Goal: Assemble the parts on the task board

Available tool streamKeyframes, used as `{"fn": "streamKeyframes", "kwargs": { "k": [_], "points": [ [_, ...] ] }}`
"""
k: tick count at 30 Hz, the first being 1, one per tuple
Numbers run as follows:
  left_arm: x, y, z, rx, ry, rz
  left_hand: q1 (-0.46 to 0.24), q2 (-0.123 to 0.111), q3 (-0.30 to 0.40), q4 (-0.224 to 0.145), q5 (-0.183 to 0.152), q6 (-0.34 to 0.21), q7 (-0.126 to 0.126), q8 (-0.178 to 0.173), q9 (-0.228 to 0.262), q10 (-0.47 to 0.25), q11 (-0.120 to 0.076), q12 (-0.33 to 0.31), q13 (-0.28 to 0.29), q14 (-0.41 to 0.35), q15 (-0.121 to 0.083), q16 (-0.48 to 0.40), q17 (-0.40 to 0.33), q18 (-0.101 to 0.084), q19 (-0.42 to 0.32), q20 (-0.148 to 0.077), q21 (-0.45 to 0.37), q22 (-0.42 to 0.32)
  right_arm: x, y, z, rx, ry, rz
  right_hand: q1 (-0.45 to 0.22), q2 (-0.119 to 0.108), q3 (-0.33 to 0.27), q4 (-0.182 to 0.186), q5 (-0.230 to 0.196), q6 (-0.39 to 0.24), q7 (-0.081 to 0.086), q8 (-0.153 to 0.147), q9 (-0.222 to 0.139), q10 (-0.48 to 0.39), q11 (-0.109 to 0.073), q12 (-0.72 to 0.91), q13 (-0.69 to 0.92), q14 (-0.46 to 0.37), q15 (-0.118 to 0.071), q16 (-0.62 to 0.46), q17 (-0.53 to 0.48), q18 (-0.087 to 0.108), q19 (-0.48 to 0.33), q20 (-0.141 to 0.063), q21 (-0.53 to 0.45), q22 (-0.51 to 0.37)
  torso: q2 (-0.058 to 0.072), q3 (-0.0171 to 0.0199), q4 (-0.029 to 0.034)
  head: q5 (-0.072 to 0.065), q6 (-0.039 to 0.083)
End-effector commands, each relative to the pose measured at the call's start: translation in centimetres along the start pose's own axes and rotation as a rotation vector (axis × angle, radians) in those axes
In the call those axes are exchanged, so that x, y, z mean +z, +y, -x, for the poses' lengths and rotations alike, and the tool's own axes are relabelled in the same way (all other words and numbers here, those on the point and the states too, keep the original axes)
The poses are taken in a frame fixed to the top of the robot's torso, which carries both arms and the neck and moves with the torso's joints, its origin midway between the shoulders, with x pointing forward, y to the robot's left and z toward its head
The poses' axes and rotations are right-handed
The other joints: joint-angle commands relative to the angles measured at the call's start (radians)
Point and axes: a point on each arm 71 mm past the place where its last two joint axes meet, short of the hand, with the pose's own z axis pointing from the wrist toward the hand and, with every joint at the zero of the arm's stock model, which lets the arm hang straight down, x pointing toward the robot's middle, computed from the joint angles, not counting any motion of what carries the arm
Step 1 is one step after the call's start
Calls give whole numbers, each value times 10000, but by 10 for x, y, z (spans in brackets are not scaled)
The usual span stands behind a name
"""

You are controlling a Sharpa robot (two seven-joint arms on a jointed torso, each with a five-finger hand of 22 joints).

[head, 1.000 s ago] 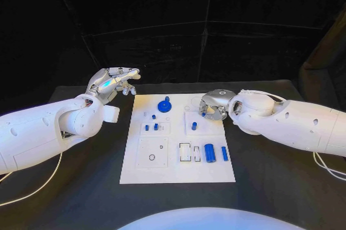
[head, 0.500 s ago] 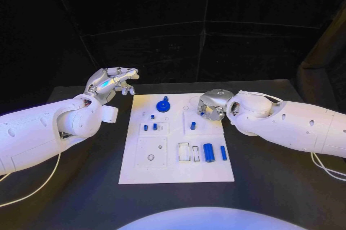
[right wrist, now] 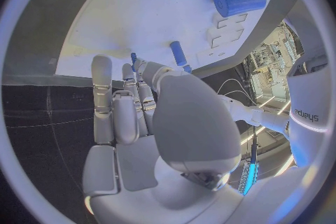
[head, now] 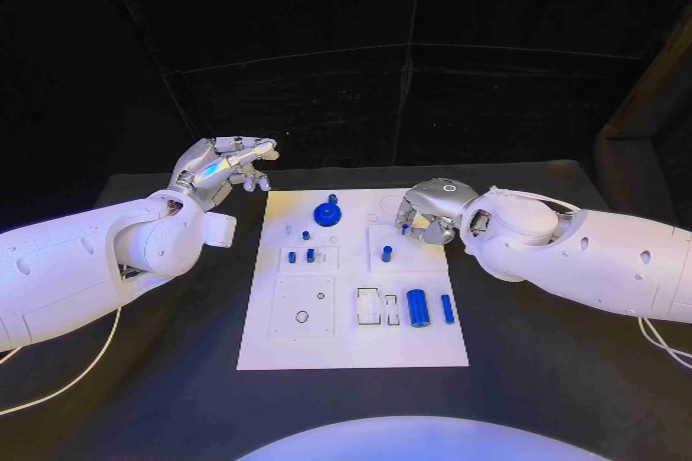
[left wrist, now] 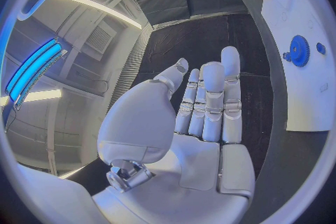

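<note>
Task board point(head: 353, 331), a flat white rectangular plate, lies in the middle of the matte black worktop point(head: 548, 361) in front of you. Small glossy blue parts sit on it. Near its far edge stands a round toothed gear point(head: 329, 214) with a little knob beside it. Below that you find short blue pegs point(head: 300, 255) standing in a small square panel, and another slim peg point(head: 387, 252) to their right. Toward the near right of the board a thick, smooth cylinder point(head: 418, 307) lies beside a thinner blue rod point(head: 447, 308), with pale rectangular cut-outs just to their left.

Your left hand point(head: 224, 166), silver and jointed, hangs above the worktop just off the board's far left corner. Its fingers point(left wrist: 210, 95) are partly curled, the palm holds nothing, and it touches no part.

Your right hand point(head: 428, 213) hovers over the board's far right corner, fingers point(right wrist: 112, 106) curled downward toward the white surface, close to the slim peg. Its fingertips pinch a small blue peg.
</note>
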Motion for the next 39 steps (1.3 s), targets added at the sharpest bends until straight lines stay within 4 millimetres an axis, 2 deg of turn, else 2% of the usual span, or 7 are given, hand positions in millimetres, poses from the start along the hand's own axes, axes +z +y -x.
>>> {"fn": "streamKeyframes", "kwargs": {
  "k": [1, 13, 19, 26, 31, 35, 39],
  "points": [
    [0, -1, 0, -111, 94, -28, 108, -7, -11, -48, -20, -6, 55, -59, -13, -34, 29, -44, -17, -57, 5, -44, -12, 130, -62, 2, -68, -12, -4, 3, 8, 324, -685, 93, -121, -18, 68, -54, 80, 50, 25, -23, -10, 82, -16, -80, 18, 529, -44, 28, 14, 30, 92, 1, 57, 26, 6, -1, 7, -2, 1],
    [0, -1, -1, -131, 129, -3, 109, -7, -12, -49, -20, -6, 56, -60, -13, -34, 29, -44, -17, -57, 5, -45, -14, 130, -62, 2, -69, -12, -16, 35, 21, 1295, -1286, 991, -192, -72, 197, -221, 180, 35, 45, -55, -21, 69, 3, -126, 16, 528, -33, 51, 28, 27, 80, 6, 115, 74, -9, -20, 31, 152, -39],
    [1, -1, -4, -166, 200, 3, 112, -15, -19, -53, -21, -19, 67, -65, -14, -47, 38, -47, -18, -71, 10, -65, -50, 130, -62, 6, -85, -23, -6, 63, 22, 1744, -1183, 1688, -216, -66, 239, -262, 211, 26, 57, -63, -25, 63, 12, -140, 16, 529, -27, 62, 37, 28, 69, 10, 126, 73, 5, -25, 41, 403, -81],
    [3, 0, -7, -205, 288, 10, 112, -15, -19, -53, -21, -19, 67, -65, -14, -47, 38, -47, -18, -71, 10, -65, -50, 130, -62, 6, -85, -23, 10, 93, 18, 1951, -841, 2388, -246, -58, 268, -296, 244, 13, 68, -71, -29, 54, 22, -154, 16, 525, -19, 57, 23, 32, 49, 15, 125, 52, 13, -24, 33, 851, -223],
    [4, 0, -11, -240, 371, 21, 105, -18, -27, -49, -22, -25, 74, -67, -14, -52, 43, -48, -18, -76, 14, -71, -62, 130, -62, 8, -94, -29, 19, 114, 0, 2091, -253, 2780, -273, -52, 289, -331, 269, -8, 80, -81, -35, 36, 34, -172, 15, 523, -11, 56, 16, 37, 25, 21, 121, 26, 14, -32, 35, 1140, -336],
    [4, 1, -12, -257, 406, 33, 105, -18, -27, -49, -22, -25, 74, -67, -14, -52, 43, -48, -18, -76, 14, -71, -62, 130, -62, 8, -94, -29, 25, 125, -15, 2088, 179, 2926, -297, -59, 300, -372, 288, -35, 92, -90, -40, 10, 46, -193, 12, 520, -3, 55, 9, 42, 2, 27, 116, 0, 14, -4, -3, 1317, -416],
    [5, 1, -13, -264, 423, 35, 105, -16, -28, -48, -22, -28, 75, -69, -14, -55, 45, -49, -18, -79, 16, -76, -71, 130, -62, 10, -99, -32, 30, 132, -26, 2053, 531, 3006, -313, -59, 303, -389, 295, -52, 100, -96, -44, -5, 53, -205, 11, 519, 3, 54, 5, 43, -6, 31, 117, -6, 21, -4, 26, 1404, -474]
  ]
}}
